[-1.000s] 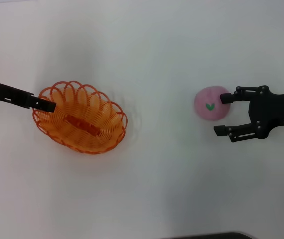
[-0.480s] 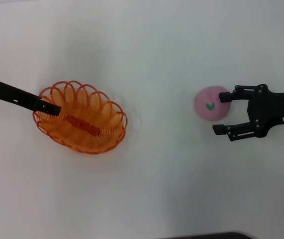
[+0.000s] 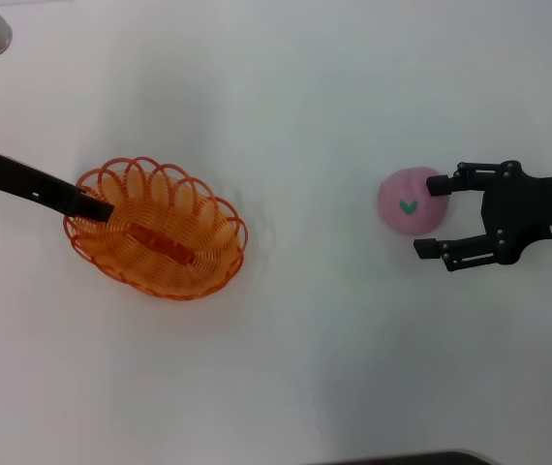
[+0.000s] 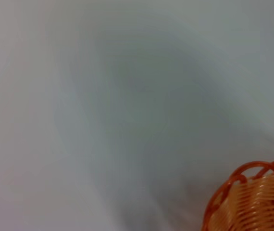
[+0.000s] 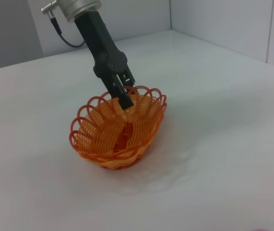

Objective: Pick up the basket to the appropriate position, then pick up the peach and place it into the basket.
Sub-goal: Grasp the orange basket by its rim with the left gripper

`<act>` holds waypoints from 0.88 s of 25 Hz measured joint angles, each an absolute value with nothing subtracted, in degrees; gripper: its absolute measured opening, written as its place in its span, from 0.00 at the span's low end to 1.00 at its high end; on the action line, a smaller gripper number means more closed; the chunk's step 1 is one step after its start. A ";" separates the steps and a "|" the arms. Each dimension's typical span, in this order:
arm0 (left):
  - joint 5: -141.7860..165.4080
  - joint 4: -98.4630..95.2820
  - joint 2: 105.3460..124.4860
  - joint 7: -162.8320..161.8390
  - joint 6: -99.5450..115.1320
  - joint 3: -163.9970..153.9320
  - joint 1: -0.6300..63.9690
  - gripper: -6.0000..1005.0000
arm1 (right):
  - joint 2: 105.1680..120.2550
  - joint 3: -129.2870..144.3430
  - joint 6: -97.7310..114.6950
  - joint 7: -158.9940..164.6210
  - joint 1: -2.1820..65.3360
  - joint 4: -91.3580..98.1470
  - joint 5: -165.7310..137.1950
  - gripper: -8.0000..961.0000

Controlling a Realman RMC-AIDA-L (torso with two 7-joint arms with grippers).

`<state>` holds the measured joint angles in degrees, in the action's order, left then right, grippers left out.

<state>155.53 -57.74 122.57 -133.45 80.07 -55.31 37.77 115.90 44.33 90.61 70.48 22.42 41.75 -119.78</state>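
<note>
The orange wire basket (image 3: 155, 230) sits on the white table at the left. My left gripper (image 3: 97, 205) is closing at the basket's left rim, still partly open. The right wrist view shows the basket (image 5: 120, 127) and the left gripper (image 5: 121, 91). A piece of the basket's rim (image 4: 252, 199) shows in the left wrist view. The pink peach (image 3: 410, 201) with a green leaf mark lies at the right. My right gripper (image 3: 429, 217) is open beside the peach's right side, with its upper fingertip at the peach.
The white table (image 3: 305, 339) carries nothing else. A dark edge (image 3: 402, 458) shows at the front of the head view. Grey walls (image 5: 223, 19) stand behind the table in the right wrist view.
My left arm has tilted, its pale wrist coming into view at the top left, while its gripper has begun closing at the basket's rim. The basket and peach stay put. The right gripper barely moved.
</note>
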 joint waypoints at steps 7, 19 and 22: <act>156.03 -57.89 122.77 -133.48 79.54 -55.38 37.82 0.48 | 115.93 44.29 90.61 70.57 22.44 41.85 -119.80 0.94; 155.55 -57.32 122.74 -133.61 79.44 -54.11 38.26 0.14 | 116.31 44.69 90.75 71.19 22.40 43.15 -120.03 0.94; 155.53 -57.06 122.59 -134.06 79.71 -53.47 38.35 0.11 | 116.30 44.51 90.73 71.20 22.46 43.16 -120.58 0.94</act>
